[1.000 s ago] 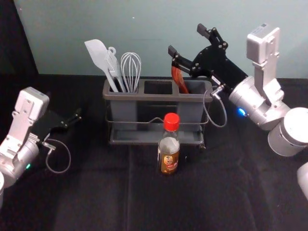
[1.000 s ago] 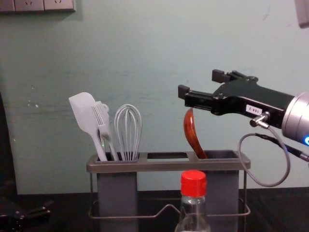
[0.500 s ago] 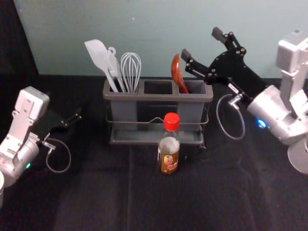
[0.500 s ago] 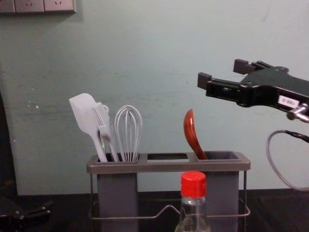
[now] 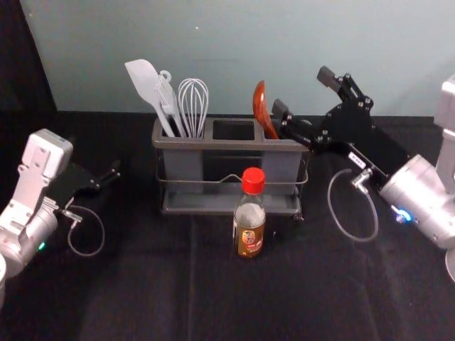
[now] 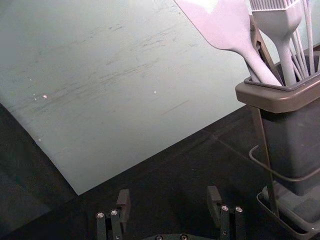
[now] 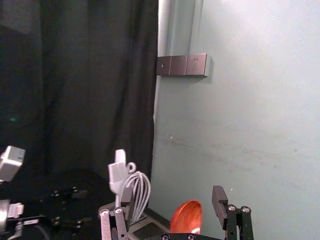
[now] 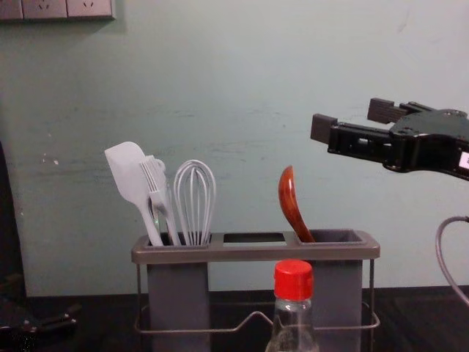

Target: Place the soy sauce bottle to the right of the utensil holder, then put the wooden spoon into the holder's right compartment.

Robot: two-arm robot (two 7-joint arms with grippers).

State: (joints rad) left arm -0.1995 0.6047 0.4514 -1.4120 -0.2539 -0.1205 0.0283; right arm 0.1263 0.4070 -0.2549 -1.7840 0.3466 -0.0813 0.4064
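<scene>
In the head view the wooden spoon (image 5: 261, 104) leans in the right compartment of the utensil holder (image 5: 230, 143), bowl up. The soy sauce bottle (image 5: 249, 220) stands upright in front of the holder, right of its middle. My right gripper (image 5: 303, 94) is open above and right of the spoon, holding nothing. The right wrist view has the spoon (image 7: 187, 216) between and beyond the fingers of the right gripper (image 7: 172, 200). Left of the holder, low over the table, my left gripper (image 5: 114, 174) idles; its fingers stand apart in the left wrist view (image 6: 167, 200).
A white spatula (image 5: 146, 83), a brush and a whisk (image 5: 193, 101) stand in the holder's left compartment. The pale wall (image 5: 227, 42) rises behind it. Dark cloth (image 5: 341, 284) covers the table to the right and front.
My right gripper has drawn away from the spoon toward the right, coming a little toward the front in the head view. The spoon, bottle and left arm have stayed put.
</scene>
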